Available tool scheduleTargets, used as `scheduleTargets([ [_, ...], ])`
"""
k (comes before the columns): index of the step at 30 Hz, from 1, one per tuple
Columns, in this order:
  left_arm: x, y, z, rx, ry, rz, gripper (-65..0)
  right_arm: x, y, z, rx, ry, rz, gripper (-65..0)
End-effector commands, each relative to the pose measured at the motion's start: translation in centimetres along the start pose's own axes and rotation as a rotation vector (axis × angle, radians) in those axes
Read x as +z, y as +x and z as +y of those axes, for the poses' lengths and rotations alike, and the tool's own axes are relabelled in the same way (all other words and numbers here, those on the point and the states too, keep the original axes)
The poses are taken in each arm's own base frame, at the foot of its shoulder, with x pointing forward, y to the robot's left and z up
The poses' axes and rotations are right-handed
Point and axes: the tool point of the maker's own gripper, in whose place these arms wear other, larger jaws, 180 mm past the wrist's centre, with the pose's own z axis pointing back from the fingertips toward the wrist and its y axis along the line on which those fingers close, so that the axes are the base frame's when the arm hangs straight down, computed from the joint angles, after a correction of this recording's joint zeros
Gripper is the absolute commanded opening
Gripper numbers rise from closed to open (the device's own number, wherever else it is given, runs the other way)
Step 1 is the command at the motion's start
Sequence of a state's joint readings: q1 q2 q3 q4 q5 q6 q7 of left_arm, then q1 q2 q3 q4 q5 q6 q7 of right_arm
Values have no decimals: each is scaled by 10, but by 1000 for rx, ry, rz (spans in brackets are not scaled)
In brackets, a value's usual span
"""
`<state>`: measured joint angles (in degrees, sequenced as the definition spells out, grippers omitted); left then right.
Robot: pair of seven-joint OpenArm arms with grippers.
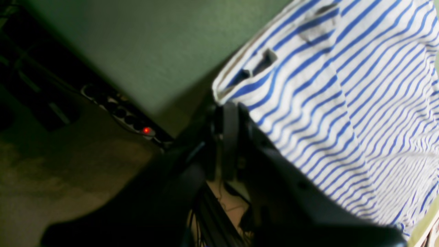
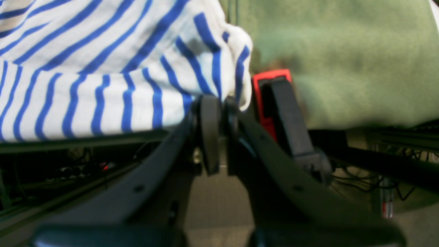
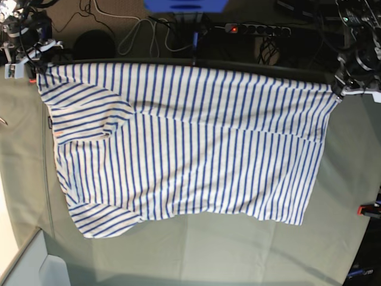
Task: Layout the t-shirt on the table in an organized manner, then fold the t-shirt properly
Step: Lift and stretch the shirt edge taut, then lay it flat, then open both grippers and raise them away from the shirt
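My left end effector [image 1: 228,113] and right end effector [image 2: 219,103] each pinch a far corner of the soft, light white blue-striped cotton t-shirt [image 3: 184,143], spread limp across the grey-green cloth worktop [image 3: 238,250].

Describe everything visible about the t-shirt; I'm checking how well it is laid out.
The t-shirt is soft white cloth with thin blue stripes, spread wide on the table with creases. Its sleeves lie toward the base view's left, one folded over the body. Its far edge is stretched between two corners: the left gripper is shut on one, the right gripper on the other.
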<state>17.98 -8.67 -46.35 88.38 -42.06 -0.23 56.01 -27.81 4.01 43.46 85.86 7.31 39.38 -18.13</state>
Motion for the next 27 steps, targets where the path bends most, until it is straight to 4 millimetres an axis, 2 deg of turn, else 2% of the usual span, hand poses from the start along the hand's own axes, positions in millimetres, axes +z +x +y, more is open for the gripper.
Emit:
scheduleTargets([
  [1,4,14,-2,-14,-6,-36,-644,5,10,-6,22,-1,-33,-615],
  [3,4,15,-4,-12,-10,-38,-635,5,10,-6,21,-3,-33,-548],
  [5,5,17,-7,-17,-14,-44,-593,7,10,-11,17,-16,-35,-476],
  [7,7,20,-10,-28,-19,-54,-530,12,12,-22,4,-50,-45,-415],
  [10,14,30,-19,-54,-34,-86,-391,21,15,-42,-15,-110,-62,-340],
  [12,20,37,-26,-73,-44,-113,-310,23,26,-50,-14,-134,-91,-316],
  [14,28,47,-38,-101,-64,-150,-255,30,38,-63,-16,-179,-129,-309],
  [17,41,70,-51,-110,-90,-228,-231,35,67,-76,3,-218,-197,-308],
  [19,44,88,-66,-101,-126,-280,-231,31,84,-78,14,-218,-230,-307],
  [21,41,106,-85,-82,-169,-319,-231,22,113,-78,14,-215,-296,-306],
  [24,37,137,-113,-56,-235,-369,-231,-3,161,-59,66,-160,-365,-306],
  [27,26,152,-138,-48,-286,-365,-231,-37,203,-32,130,-101,-389,-306],
])
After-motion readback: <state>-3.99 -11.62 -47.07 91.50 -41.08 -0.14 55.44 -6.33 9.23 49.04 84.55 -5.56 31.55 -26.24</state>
